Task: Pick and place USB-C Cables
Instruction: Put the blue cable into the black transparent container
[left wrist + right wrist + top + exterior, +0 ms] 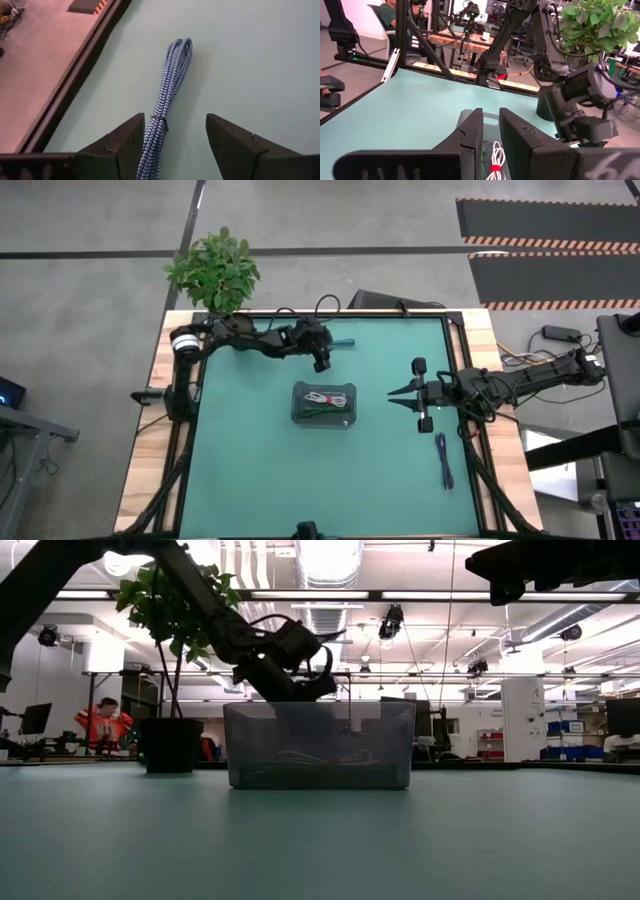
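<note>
My left gripper is open near the table's far edge. It hovers over the dark teal braided cable, which lies flat on the mat. One finger stands on each side of the cable's near end, and the cable runs close beside one finger. A clear bin at mid-table holds the white cable with red and the green cable. The purple-blue cable lies on the mat near the right edge. My right gripper waits right of the bin with its fingers almost together.
The table's dark raised frame runs close beside the teal cable at the far edge. A potted plant stands on the mat at the far left corner. Bare green mat lies in front of the bin. People sit in the room behind the table.
</note>
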Controlling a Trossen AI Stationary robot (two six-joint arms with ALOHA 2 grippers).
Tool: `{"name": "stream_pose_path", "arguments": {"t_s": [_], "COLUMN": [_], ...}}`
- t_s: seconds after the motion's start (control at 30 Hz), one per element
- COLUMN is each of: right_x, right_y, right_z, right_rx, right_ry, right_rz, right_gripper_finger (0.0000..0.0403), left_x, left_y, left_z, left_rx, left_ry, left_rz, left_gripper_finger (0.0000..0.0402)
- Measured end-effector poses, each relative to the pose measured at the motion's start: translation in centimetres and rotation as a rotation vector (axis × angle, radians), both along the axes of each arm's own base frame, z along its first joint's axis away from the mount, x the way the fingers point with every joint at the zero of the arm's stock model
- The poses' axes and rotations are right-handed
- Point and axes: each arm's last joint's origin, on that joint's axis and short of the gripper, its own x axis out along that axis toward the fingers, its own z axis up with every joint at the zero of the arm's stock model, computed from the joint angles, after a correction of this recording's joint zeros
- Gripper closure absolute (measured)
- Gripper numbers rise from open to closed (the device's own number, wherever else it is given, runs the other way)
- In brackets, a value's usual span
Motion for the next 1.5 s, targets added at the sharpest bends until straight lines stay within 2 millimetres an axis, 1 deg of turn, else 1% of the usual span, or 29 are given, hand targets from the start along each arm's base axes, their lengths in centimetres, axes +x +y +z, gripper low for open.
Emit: {"name": "stream_pose_path", "arguments": {"t_s": [0.1,0.23,0.4,0.67,1.03,1.13,1.27,1.33,1.5], "right_x": [0.0,0.0,0.0,0.0,0.0,0.0,0.0,0.0,0.0], "right_y": [0.0,-0.1,-0.2,-0.2,-0.2,-0.2,-0.2,-0.2,-0.2], "right_z": [-0.1,0.0,0.0,0.0,0.1,0.1,0.1,0.1,0.1], "right_rx": [-0.002,-0.01,-0.029,-0.037,-0.04,-0.047,-0.045,-0.045,-0.045], "right_ry": [0.006,0.004,0.003,0.002,-0.007,-0.009,-0.016,-0.016,-0.016], "right_rz": [-0.012,-0.051,-0.052,-0.051,-0.051,-0.051,-0.051,-0.051,-0.052], "right_gripper_finger": [0.0349,0.0349,0.0349,0.0349,0.0349,0.0349,0.0349,0.0349,0.0349], "left_x": [0.2,0.2,-0.1,-0.4,-0.3,-0.2,0.1,0.2,0.2], "left_y": [0.2,0.4,0.9,1.0,1.0,1.0,1.1,1.2,1.3], "left_z": [-0.4,-0.3,-0.3,-0.8,-0.7,-1.2,-2.6,-2.5,-2.5], "left_rx": [-0.003,0.01,0.013,0.004,-0.005,-0.022,-0.044,-0.015,-0.005], "left_ry": [0.006,0.004,0.008,0.023,0.001,-0.008,0.017,0.03,0.037], "left_rz": [0.003,0.018,0.038,0.041,0.029,0.044,0.055,0.074,0.079], "left_gripper_finger": [0.0205,0.0205,0.0205,0.0205,0.0205,0.0205,0.0205,0.0205,0.0205]}}
